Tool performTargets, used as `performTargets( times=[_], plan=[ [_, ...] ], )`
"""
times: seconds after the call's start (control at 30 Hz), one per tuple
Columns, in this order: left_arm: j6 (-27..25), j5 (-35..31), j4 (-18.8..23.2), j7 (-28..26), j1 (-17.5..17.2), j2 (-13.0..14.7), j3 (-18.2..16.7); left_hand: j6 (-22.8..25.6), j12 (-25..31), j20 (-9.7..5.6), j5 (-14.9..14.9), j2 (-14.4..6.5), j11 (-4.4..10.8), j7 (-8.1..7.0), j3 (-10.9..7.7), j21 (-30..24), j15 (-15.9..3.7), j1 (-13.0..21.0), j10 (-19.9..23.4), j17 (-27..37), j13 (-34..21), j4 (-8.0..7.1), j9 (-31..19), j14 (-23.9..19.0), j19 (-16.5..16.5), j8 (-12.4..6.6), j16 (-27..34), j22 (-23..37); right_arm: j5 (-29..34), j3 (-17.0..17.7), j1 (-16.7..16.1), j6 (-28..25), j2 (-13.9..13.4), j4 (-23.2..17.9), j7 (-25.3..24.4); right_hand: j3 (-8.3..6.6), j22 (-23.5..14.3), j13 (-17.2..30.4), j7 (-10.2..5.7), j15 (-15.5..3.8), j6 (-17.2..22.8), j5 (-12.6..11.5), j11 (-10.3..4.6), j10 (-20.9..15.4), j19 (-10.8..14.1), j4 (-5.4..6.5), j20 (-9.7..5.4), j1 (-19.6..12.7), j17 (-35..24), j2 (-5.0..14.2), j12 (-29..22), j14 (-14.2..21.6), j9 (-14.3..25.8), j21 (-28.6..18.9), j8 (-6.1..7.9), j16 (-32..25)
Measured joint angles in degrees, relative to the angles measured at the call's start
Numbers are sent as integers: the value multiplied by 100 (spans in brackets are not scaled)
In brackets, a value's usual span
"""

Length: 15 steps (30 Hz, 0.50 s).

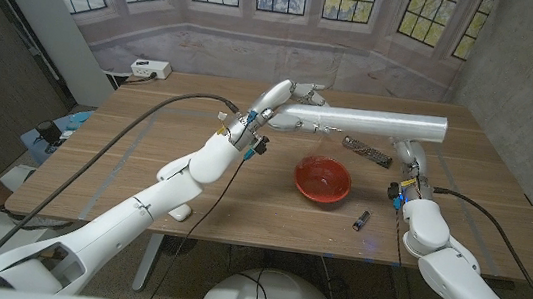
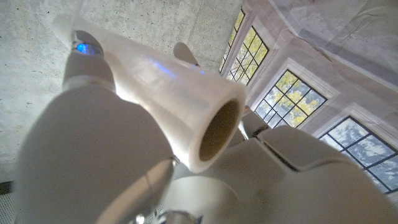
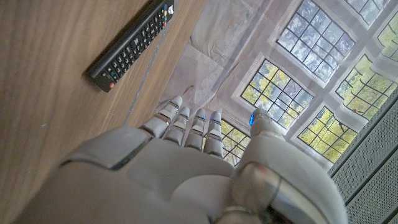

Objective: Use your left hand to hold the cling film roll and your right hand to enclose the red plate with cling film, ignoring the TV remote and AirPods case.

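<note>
Gripping one end of the roll (image 1: 370, 123), our left hand (image 1: 287, 99) holds it above the table (image 1: 145, 156); its long axis runs level from those fingers toward our right hand (image 1: 409, 154), whose fingers are straight, together and empty. White, glossy, hollow-cored. Plate (image 1: 322, 180) sits nearer us, below; remote (image 1: 367, 152) lies under the roll.

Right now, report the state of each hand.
Left hand: holding the cling film roll above the table.
Right hand: open, holding nothing, fingers straight.
</note>
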<state>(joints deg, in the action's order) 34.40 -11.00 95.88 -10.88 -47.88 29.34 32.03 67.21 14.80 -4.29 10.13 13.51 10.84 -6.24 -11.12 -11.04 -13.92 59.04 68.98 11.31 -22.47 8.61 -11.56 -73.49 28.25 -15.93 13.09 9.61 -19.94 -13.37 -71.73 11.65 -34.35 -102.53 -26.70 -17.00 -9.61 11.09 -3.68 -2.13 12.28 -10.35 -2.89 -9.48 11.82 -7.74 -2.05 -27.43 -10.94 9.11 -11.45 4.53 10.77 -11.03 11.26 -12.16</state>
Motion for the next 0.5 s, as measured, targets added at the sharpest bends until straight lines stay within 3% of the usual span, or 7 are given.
performTargets(
  times=[0.5],
  plan=[
    [-805,679,863,534,-415,292,-105,-23,0,52,0,1,0,23,0,0,0,1,0,4,-27,0,-3,0,-10,3,0,0,15,53,-75,0,12,-35,-22,0,0,0,0,0,0,0,0,0,0,0,0,0,0,0,0,0,0,0,0,0]
  ],
)
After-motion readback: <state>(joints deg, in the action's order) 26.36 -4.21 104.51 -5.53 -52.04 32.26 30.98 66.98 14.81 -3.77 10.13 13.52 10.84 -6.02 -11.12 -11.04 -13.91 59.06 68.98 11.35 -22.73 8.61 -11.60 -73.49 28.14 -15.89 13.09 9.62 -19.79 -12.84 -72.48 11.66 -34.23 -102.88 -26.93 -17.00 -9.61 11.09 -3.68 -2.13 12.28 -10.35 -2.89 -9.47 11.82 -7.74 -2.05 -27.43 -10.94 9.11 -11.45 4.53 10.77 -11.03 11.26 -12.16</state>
